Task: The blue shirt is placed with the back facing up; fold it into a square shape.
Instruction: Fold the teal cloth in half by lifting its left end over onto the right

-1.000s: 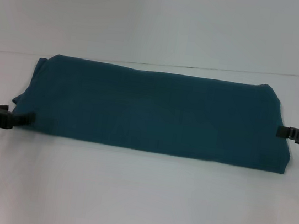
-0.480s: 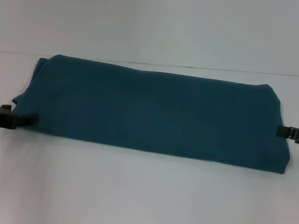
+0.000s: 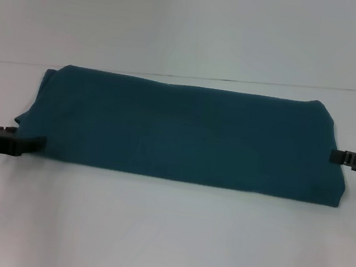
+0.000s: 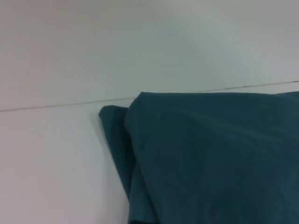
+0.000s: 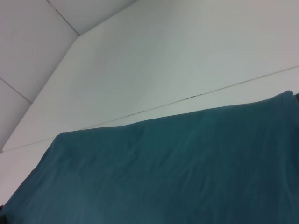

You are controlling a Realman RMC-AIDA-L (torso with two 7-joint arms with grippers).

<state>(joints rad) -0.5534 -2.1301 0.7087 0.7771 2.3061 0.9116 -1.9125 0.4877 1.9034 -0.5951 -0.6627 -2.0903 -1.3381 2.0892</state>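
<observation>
The blue shirt (image 3: 188, 133), folded into a long band, lies flat on the white desk (image 3: 163, 238) between the two grippers, the left gripper (image 3: 31, 143) touching its near left corner and the right gripper (image 3: 342, 157) at its right edge, both with jaws open.

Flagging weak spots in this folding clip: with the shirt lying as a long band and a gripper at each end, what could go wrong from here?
1. The left gripper sits low at the near corner of the dark teal-blue fabric shirt, where stacked layers show; it may catch only some.
2. The right gripper hovers over the opposite edge higher up, so lifting both ends could skew the band.
</observation>
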